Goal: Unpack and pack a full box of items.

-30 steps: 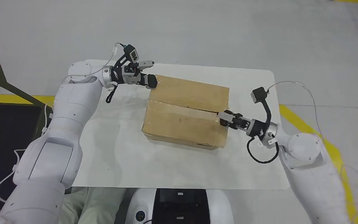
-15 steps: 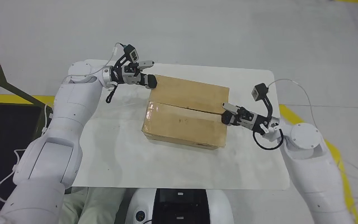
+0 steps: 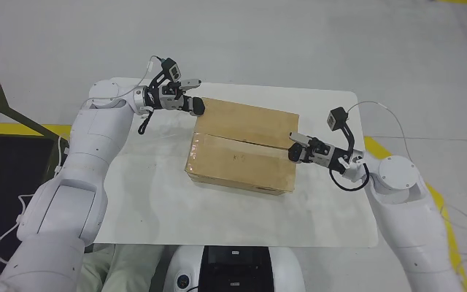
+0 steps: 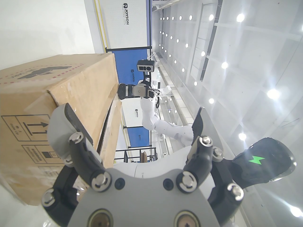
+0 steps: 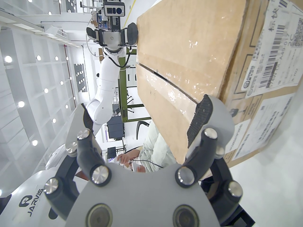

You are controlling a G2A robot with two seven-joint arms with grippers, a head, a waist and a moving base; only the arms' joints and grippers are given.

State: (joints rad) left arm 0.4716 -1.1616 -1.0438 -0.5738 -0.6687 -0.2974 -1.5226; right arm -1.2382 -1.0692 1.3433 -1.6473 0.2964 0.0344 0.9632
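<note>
Top view showed me the closed box (image 3: 241, 164) on the surface (image 3: 321, 212), its seam (image 3: 244, 140) running arm to arm, right fingers (image 5: 203, 116) spread at the seam's end, left fingers (image 4: 68, 121) spread beside the opposite end's corner.

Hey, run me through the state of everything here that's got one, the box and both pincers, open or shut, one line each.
Cardboard box: shut, both top flaps down with a narrow seam between them, sitting flat on the table.
Left pincer: open, holding nothing, at the box's far corner.
Right pincer: open, holding nothing, at the box's end by the seam.
</note>
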